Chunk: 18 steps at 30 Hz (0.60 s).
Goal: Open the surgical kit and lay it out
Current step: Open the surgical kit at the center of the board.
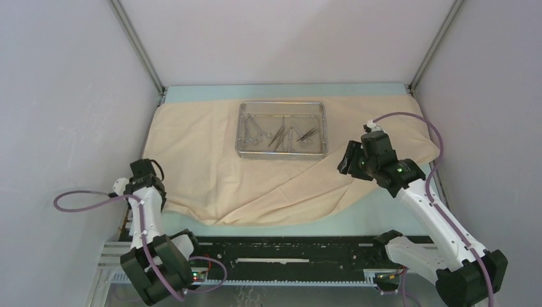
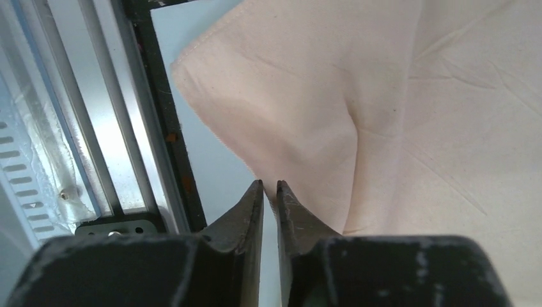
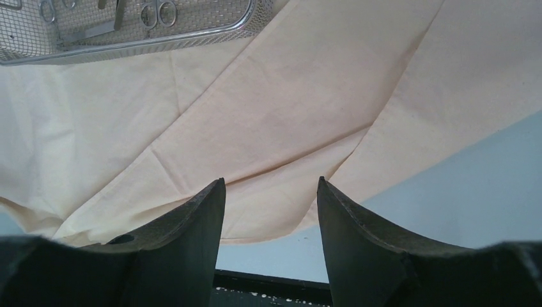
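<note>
At near left edge of desk (image 2: 211,153), your left claw (image 2: 270,185) closed near corner of cloth wrap (image 2: 383,96), hem pinched between fingers. Further right, right claw (image 3: 270,182) gaping wide, empty, hanging above rumpled front fold. Beyond, mesh tray (image 1: 281,155) sitting mid-cloth, instruments (image 1: 281,135) lying inside. Judging cloth nearly spread: be pinching hem only, drawing outward low and slow, avoiding tugging tray.

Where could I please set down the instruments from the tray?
Bare cloth left of the mesh tray and in front of it, though creased there. Crowded: inside the tray; the right claw hangs beside its right end.
</note>
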Available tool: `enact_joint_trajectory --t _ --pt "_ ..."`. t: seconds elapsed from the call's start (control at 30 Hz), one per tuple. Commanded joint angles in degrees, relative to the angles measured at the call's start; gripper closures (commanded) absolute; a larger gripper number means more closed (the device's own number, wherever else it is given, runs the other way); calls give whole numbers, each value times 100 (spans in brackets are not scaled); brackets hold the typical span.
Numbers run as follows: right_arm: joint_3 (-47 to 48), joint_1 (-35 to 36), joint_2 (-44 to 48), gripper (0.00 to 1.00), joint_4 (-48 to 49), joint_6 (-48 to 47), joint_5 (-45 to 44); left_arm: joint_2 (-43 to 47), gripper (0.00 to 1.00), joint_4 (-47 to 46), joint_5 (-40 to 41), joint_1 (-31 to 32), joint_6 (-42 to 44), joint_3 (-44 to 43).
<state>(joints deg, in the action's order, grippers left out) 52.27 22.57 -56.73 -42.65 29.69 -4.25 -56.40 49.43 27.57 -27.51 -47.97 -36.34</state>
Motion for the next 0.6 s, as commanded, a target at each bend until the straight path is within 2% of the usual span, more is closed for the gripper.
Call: enact_joint_trajectory --t 0.0,0.03,0.13,0.17,0.37,0.57 --pt "205 -33 262 36 -109 -141 3 -24 84 8 -137 -396 139 -217" --pt "205 -22 288 36 -116 -135 24 -21 81 -14 -186 -447 172 -213" --pt "205 11 311 36 -127 -126 71 -31 61 -115 -392 -619 273 -207" --pt "205 22 312 36 -134 -122 92 -80 58 -121 -408 -696 317 -226" --pt "205 219 319 35 -162 -128 25 -513 56 -371 -611 -1293 653 -293" --pt "205 231 165 35 -87 -153 21 -888 54 -647 -671 -1432 733 -287"
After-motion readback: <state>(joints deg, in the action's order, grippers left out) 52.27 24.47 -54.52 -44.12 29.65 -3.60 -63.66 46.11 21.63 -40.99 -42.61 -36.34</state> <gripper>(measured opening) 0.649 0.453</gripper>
